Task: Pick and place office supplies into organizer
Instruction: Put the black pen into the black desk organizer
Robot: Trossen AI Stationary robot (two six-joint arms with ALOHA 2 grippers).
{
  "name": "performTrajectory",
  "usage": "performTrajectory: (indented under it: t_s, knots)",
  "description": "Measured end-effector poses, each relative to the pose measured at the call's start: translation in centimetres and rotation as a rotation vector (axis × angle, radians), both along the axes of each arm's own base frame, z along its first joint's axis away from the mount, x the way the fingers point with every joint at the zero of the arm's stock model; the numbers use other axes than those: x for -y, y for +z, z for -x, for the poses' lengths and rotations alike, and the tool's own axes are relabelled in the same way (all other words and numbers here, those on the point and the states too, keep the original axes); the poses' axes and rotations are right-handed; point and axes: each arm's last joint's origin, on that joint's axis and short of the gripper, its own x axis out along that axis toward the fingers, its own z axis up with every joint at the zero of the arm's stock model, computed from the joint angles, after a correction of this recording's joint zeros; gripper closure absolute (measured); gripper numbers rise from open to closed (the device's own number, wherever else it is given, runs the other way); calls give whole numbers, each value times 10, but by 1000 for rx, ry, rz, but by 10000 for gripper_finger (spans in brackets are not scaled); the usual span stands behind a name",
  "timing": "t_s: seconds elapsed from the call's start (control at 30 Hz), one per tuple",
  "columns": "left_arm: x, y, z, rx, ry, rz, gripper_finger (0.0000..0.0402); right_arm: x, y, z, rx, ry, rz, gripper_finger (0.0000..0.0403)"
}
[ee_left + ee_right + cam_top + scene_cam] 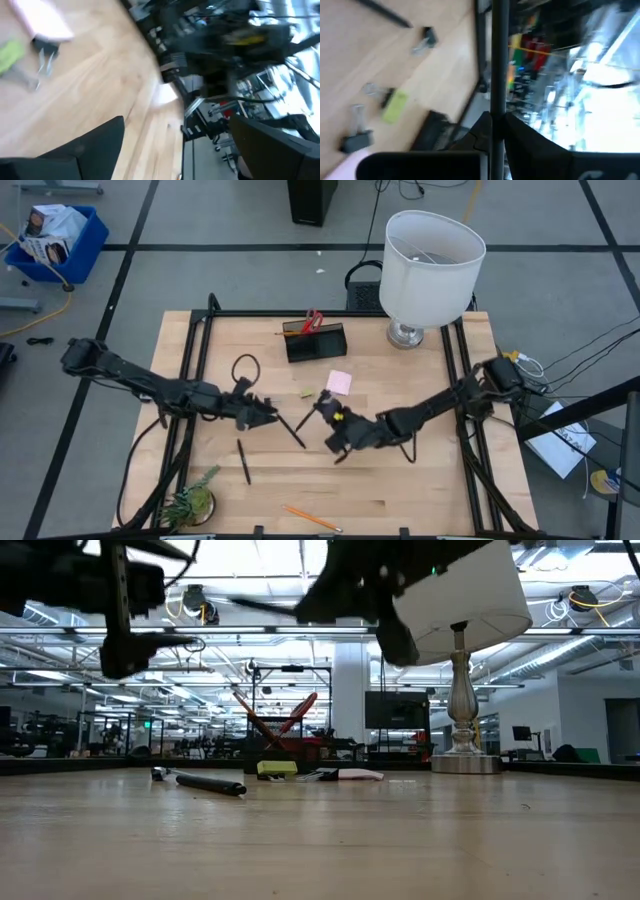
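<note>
Bright overhead light; motion-blurred wrist views

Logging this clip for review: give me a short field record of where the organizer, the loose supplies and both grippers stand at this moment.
organizer: black organizer at the table's far middle, red-handled scissors standing in it
lamp: white-shaded lamp beside the organizer, far right
loose on table: pink sticky-note pad, yellow-green binder clip, black pen, orange pencil near the front edge
plant: small green plant at the front left corner
right gripper: right gripper shut on a black pen, raised above the table's middle
left gripper: left gripper open, empty, facing the right gripper
</note>
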Motion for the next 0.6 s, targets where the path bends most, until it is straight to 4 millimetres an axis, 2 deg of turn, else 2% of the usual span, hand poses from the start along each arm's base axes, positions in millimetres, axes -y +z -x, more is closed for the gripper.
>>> performTrajectory:
  t_s: [0.17, 0.37, 0.6]
  knots:
    - [5, -13, -14, -32, 14, 101, 78, -16, 5, 3, -6, 71, 93, 383]
    - [9, -15, -27, 74, -2, 131, 120, -5, 2, -1, -7, 39, 66, 381]
    - [15, -19, -49, 16, 4, 141, 144, 5, -1, -8, -23, 93, 61, 381]
